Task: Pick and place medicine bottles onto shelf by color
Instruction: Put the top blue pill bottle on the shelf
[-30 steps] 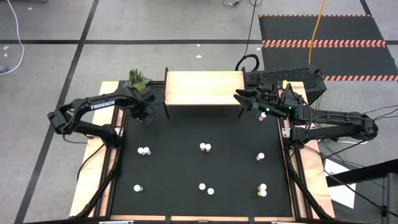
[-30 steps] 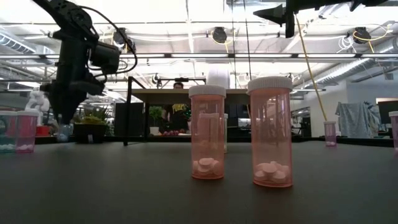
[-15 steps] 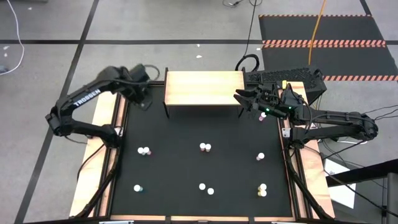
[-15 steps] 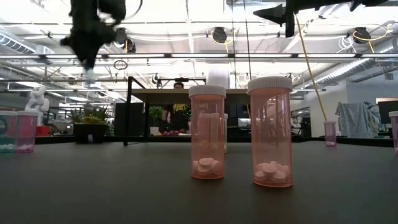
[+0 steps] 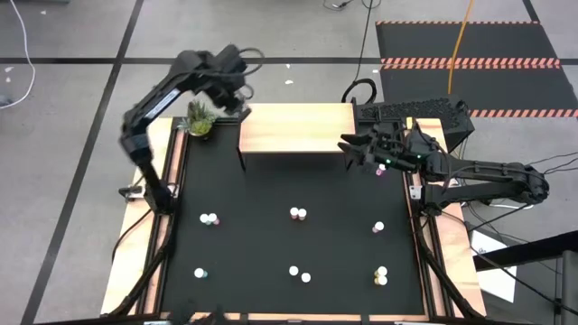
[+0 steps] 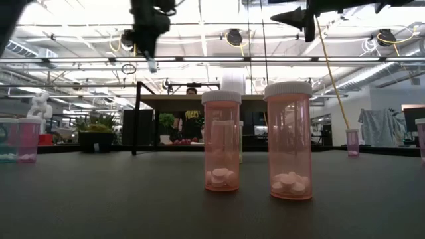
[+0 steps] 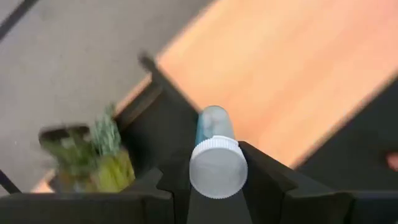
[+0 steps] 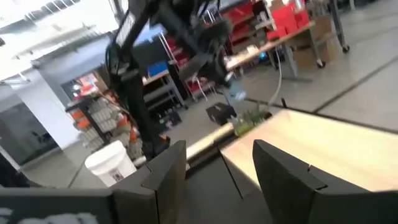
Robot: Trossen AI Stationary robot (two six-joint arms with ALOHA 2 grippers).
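My left gripper (image 5: 237, 97) hangs high over the left end of the light wooden shelf (image 5: 296, 128), shut on a pale blue medicine bottle (image 7: 212, 127) with a white cap (image 7: 217, 169). In the low view this gripper (image 6: 151, 58) shows near the top. My right gripper (image 5: 349, 148) stands level at the shelf's right end, open, with nothing between its fingers (image 8: 168, 177). Several other bottles stand upright on the black table top, among them one pair (image 5: 297, 214) and another pair (image 5: 209, 218). Two pink ones (image 6: 221, 141) are close in the low view. My left gripper pinches the blue bottle between its two fingers (image 7: 261, 177), on the sides just under the white cap (image 7: 217, 180). The fingers slant steeply down from above. The bottle lies along them, cap toward the wrist and blue body (image 7: 211, 121) pointing down, lifted clear above the shelf.
A small green potted plant (image 5: 200, 117) stands at the far left corner beside the shelf. A pink bottle (image 5: 380, 169) stands close under my right arm. More bottles stand near the front edge (image 5: 300, 273) and at the right (image 5: 378, 227). A dark keyboard-like unit (image 5: 411, 113) lies behind the right arm.
My left gripper has risen from low beside the plant at the table's far left, carrying the blue bottle up and toward the shelf's left end, and it has tipped more steeply downward. The bottle has stayed in its fingers.
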